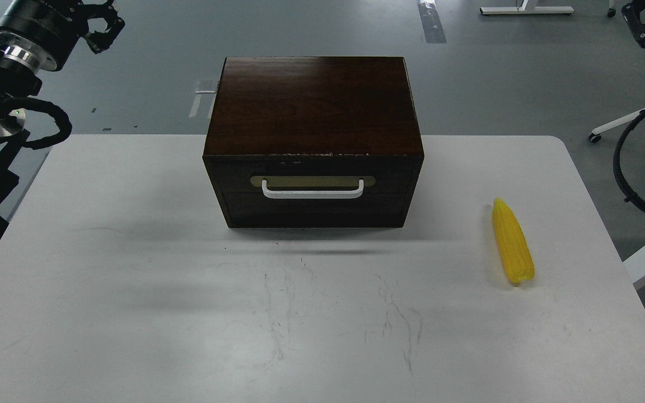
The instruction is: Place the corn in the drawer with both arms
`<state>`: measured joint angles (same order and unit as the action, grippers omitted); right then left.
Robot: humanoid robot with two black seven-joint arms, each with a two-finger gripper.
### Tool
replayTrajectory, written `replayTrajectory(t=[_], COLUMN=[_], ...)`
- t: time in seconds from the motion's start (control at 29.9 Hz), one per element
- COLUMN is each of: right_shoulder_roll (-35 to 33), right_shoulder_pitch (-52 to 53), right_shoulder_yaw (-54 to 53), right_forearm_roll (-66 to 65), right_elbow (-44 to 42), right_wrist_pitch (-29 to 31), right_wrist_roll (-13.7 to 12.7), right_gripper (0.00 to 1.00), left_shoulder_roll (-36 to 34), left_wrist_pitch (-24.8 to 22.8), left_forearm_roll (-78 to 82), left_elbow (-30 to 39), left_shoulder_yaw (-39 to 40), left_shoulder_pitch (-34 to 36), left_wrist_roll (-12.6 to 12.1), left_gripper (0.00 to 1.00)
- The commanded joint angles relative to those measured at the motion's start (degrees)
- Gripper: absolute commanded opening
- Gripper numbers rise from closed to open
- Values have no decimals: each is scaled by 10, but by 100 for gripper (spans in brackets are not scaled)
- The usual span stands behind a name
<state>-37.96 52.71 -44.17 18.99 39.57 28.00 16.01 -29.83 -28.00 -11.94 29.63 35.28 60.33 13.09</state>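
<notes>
The corn (512,242) lies on the white table (132,280) at the right, pointed tip away from me, well to the right of the cabinet. The drawer (311,208) is pushed in flush with the dark brown cabinet front, its white bar handle (312,193) facing me. My left gripper (102,27) hangs high at the far left, off the table, its fingers spread with nothing between them. My right gripper (643,25) is a dark shape at the top right corner, far from the corn; its fingers cannot be told apart.
The cabinet top (311,103) stands at the table's back middle. Black cable loops hang at the left (48,126) and right (627,173) edges. White chair or stand legs (616,126) sit on the floor beyond the table's right corner.
</notes>
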Motion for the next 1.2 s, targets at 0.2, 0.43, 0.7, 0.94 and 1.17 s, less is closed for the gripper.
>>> replayTrajectory(t=[0.2,0.43,0.7,0.94,1.17], right_shoulder_roll=[-2,-20,-38,-37,-33], right_shoulder_pitch=[-1,-1,-2,-2,-3], right_shoulder_yaw=[-2,-7,-10,-12,-12], right_forearm_roll=[0,2,2,3,3], right_elbow=[0,8,7,8,2], right_wrist_pitch=[0,0,0,0,0], right_wrist_roll=[1,4,8,9,9], right_gripper=[100,100,100,100,100], left_shoulder_roll=[6,-15,-117,-180,-176], left_wrist_pitch=[0,0,0,0,0], left_forearm_roll=[3,7,165,446,756], left_elbow=[-3,5,115,327,502], left_shoulder_yaw=[-4,-9,-8,-7,-32], left_shoulder_pitch=[2,3,3,19,73], left_wrist_roll=[-7,-5,-1,0,2], left_gripper=[98,98,95,93,90])
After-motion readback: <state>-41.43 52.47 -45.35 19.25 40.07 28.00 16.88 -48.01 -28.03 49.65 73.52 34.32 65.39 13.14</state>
